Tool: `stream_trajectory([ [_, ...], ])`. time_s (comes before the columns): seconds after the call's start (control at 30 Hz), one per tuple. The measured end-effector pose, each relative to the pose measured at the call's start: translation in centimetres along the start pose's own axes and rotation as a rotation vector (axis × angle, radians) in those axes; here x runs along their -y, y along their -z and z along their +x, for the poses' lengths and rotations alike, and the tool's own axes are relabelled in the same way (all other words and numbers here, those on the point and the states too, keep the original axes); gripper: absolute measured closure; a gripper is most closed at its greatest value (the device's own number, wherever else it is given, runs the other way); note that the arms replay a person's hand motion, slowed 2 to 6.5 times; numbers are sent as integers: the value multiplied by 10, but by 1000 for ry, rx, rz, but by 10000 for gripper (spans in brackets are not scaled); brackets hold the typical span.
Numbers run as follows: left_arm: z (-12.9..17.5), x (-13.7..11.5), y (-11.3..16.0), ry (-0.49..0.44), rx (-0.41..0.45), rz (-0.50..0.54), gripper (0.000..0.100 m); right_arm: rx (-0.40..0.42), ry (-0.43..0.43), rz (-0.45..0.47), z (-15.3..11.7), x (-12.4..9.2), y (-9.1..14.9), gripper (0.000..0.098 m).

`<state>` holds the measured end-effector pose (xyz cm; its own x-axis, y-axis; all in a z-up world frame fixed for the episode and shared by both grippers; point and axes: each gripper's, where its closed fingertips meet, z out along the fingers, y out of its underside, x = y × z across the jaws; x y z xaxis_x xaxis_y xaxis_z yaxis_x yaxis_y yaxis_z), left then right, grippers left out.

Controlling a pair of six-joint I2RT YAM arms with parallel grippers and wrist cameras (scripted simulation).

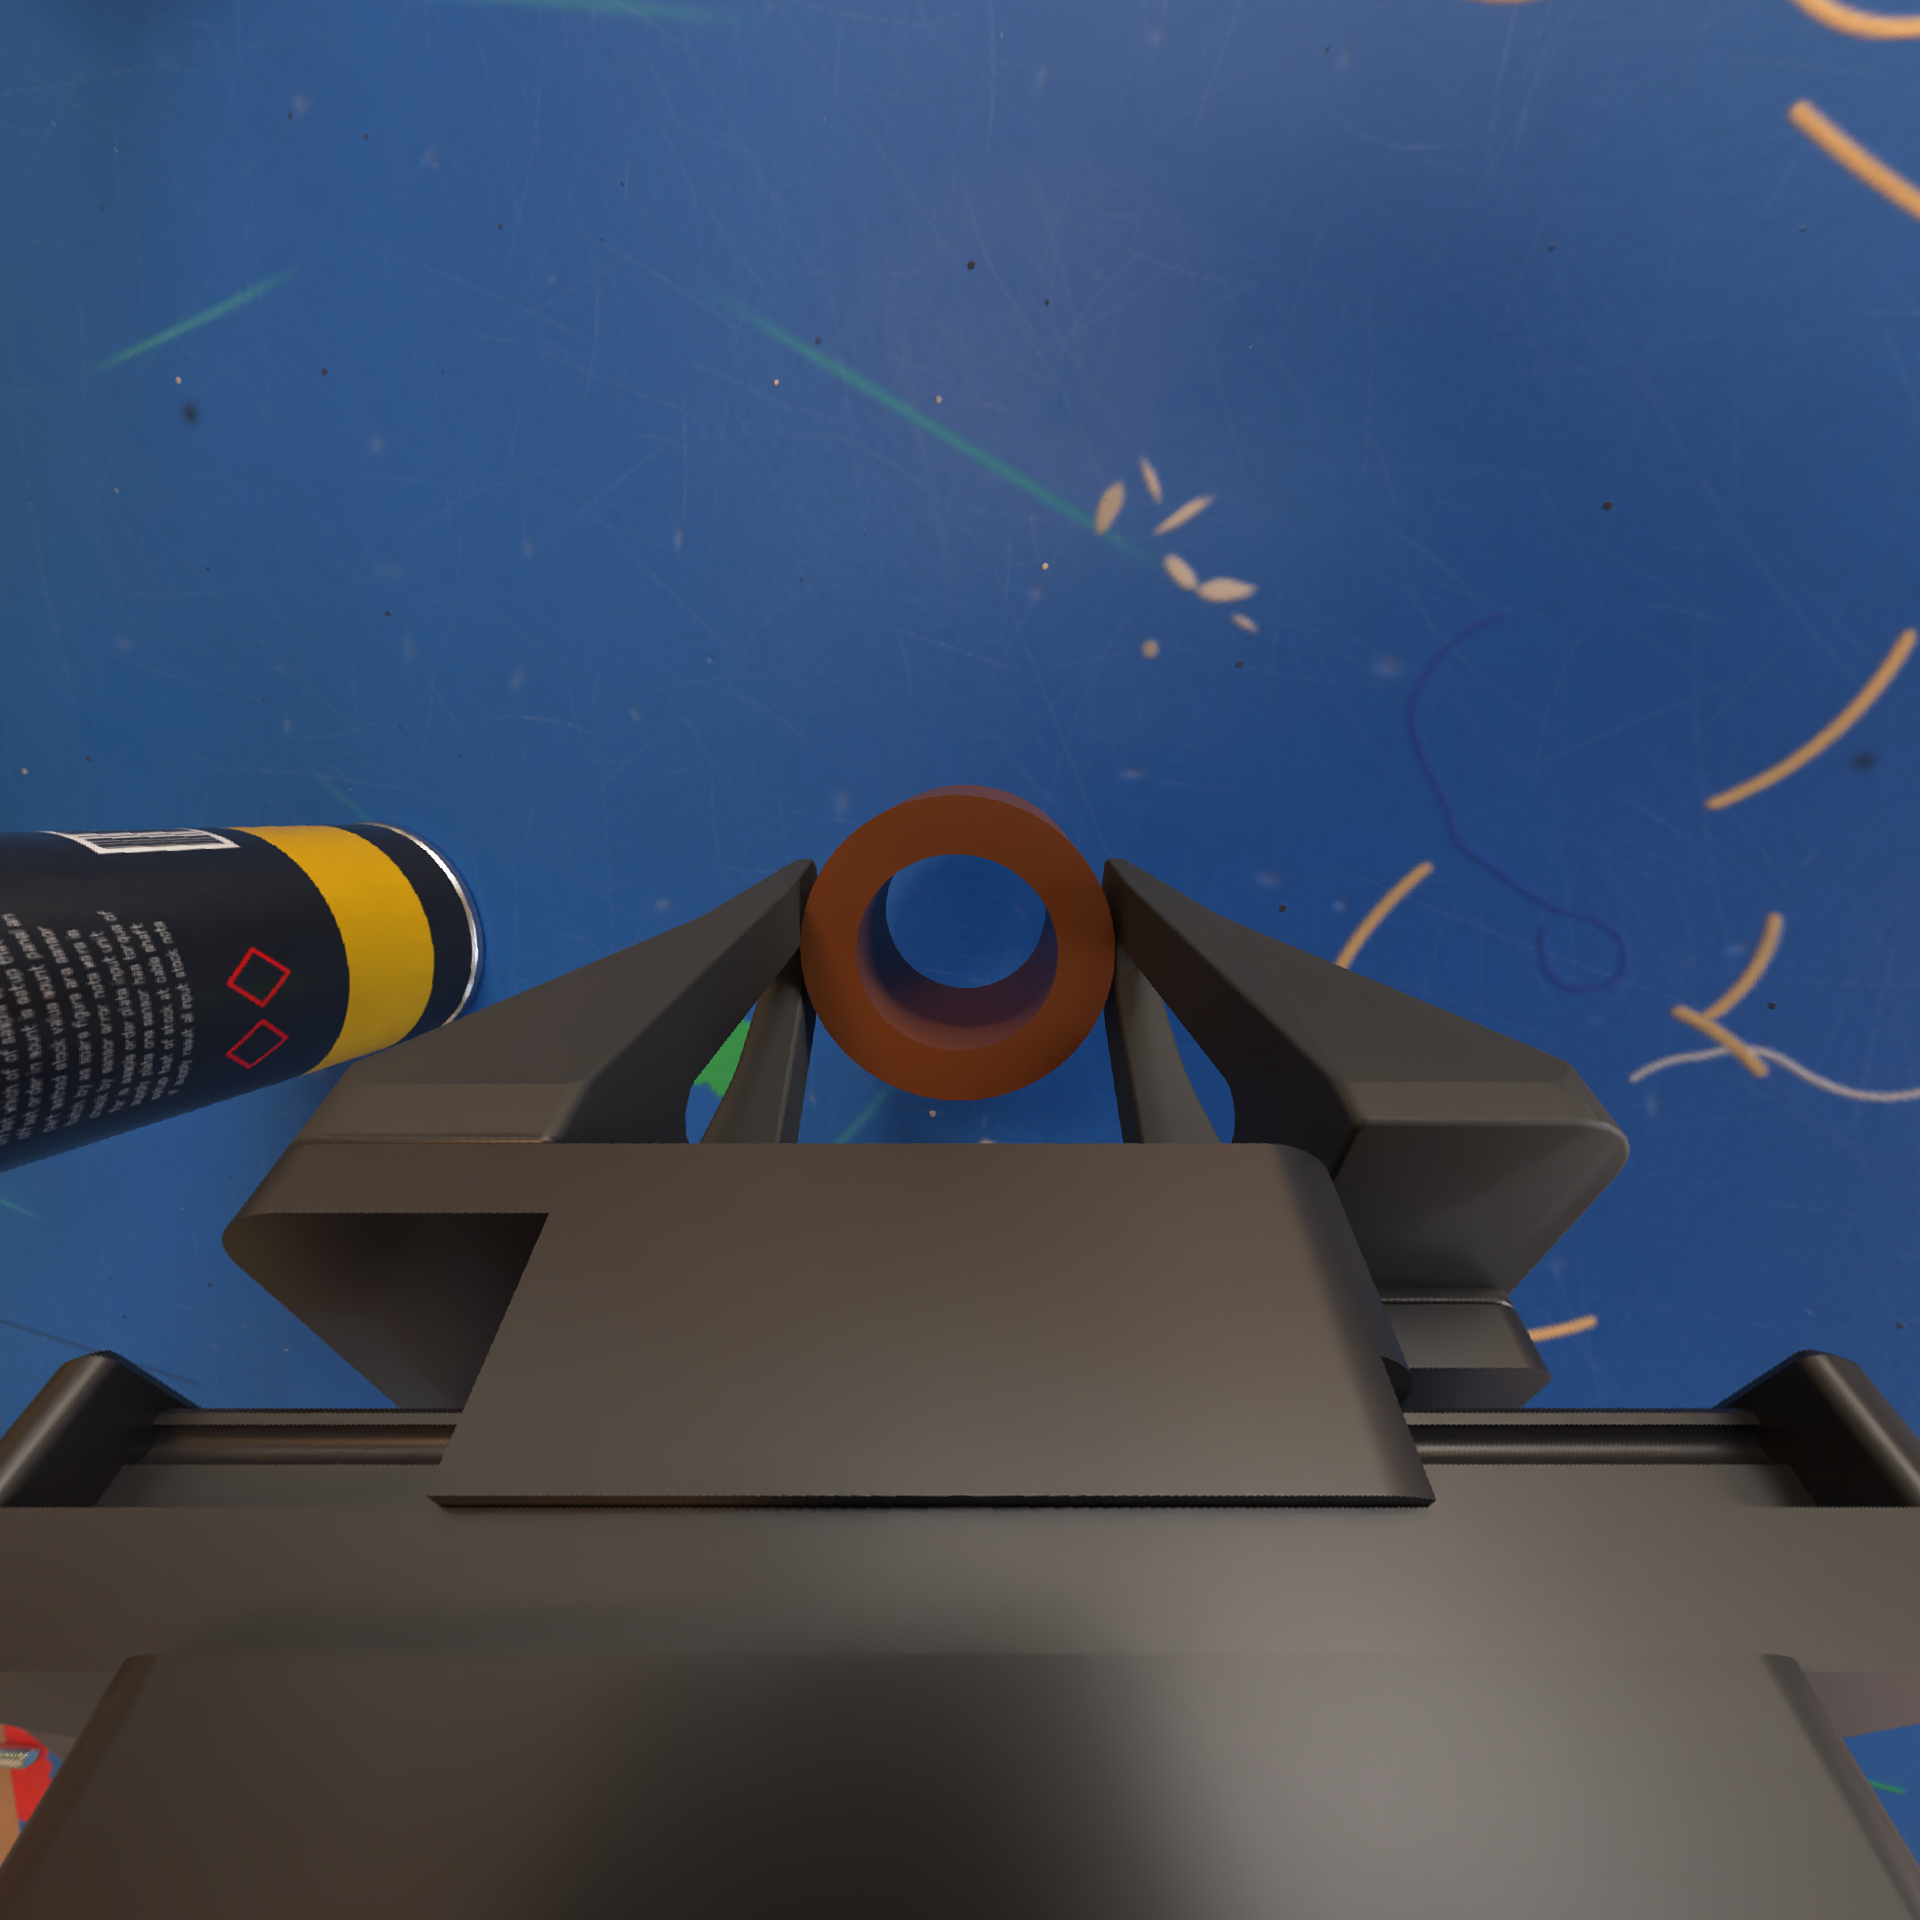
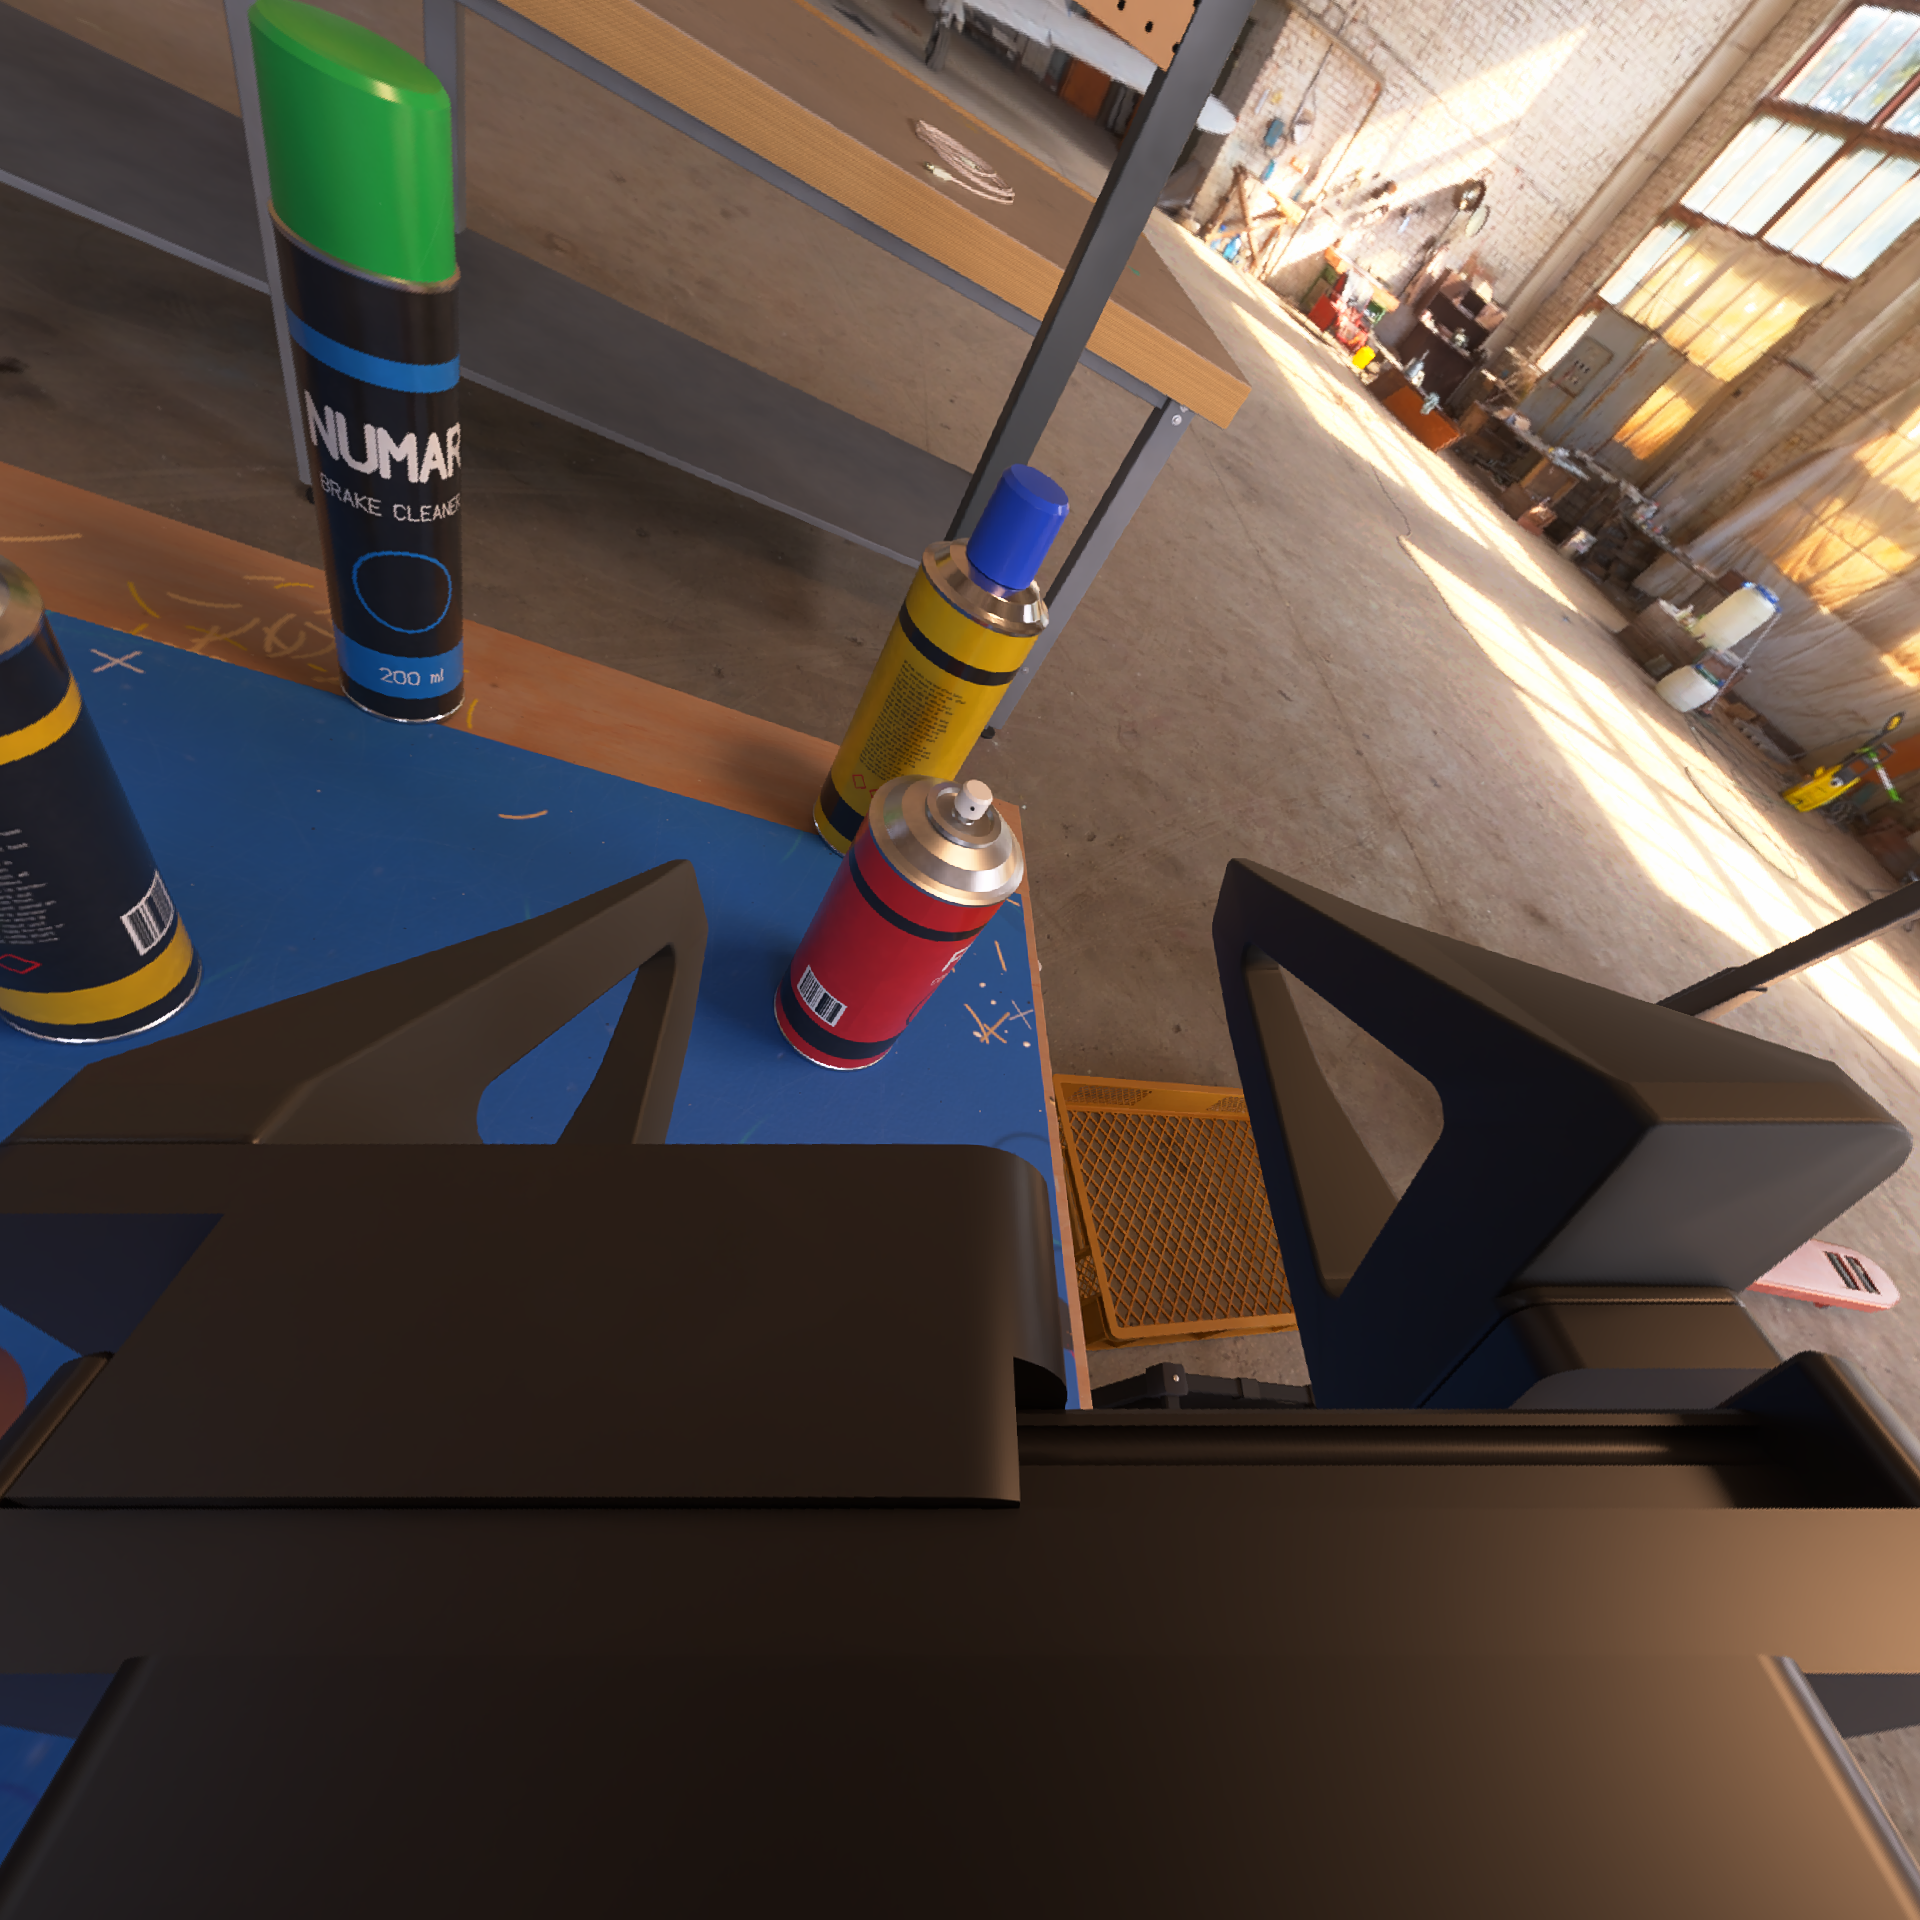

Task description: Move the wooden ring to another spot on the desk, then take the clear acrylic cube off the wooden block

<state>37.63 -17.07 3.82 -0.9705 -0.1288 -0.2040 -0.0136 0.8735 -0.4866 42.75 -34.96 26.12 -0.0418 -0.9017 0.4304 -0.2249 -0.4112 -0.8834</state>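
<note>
The wooden ring (image 1: pixel 958 1049) is a thick brown ring, seen through its hole in the left wrist view. My left gripper (image 1: pixel 958 883) is shut on the ring, one fingertip on each side, and holds it above the blue mat (image 1: pixel 935 416). My right gripper (image 2: pixel 961 883) is open and empty near the desk's right edge, above the blue mat (image 2: pixel 332 831). The clear acrylic cube and the wooden block are not in either view.
A dark can with a yellow band (image 1: pixel 208 977) lies left of the ring. In the right wrist view stand a green-capped can (image 2: pixel 374 416), a yellow can with a blue cap (image 2: pixel 935 665), a red can (image 2: pixel 894 935) and a dark can (image 2: pixel 73 852). The desk edge (image 2: pixel 1049 1091) runs just right of the red can.
</note>
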Motion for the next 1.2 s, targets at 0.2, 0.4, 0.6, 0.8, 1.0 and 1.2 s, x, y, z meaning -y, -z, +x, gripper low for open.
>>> stream_trajectory([
  [0.2, 0, 1, -6, 1, -13, -13, 550, 13, 11, 1, -6, 1, 0, 143],
  [0.4, 5, 4, -11, 11, -57, -14, 550, 21, 14, 7, -9, 4, 1, 144],
  [0.6, 3, 1, -15, 8, -51, -37, 550, 31, 15, 9, -11, 4, 1, 144],
  [0.8, 4, -2, -18, -2, -50, -64, 550, 37, 15, 8, -12, 4, 1, 144],
  [1.0, 4, -2, -19, 8, -52, -71, 549, 47, 15, 13, -14, 5, 2, 144],
  [1.2, 3, -4, -17, 29, -42, -80, 477, 56, 14, 16, -15, 5, 2, 146],
])
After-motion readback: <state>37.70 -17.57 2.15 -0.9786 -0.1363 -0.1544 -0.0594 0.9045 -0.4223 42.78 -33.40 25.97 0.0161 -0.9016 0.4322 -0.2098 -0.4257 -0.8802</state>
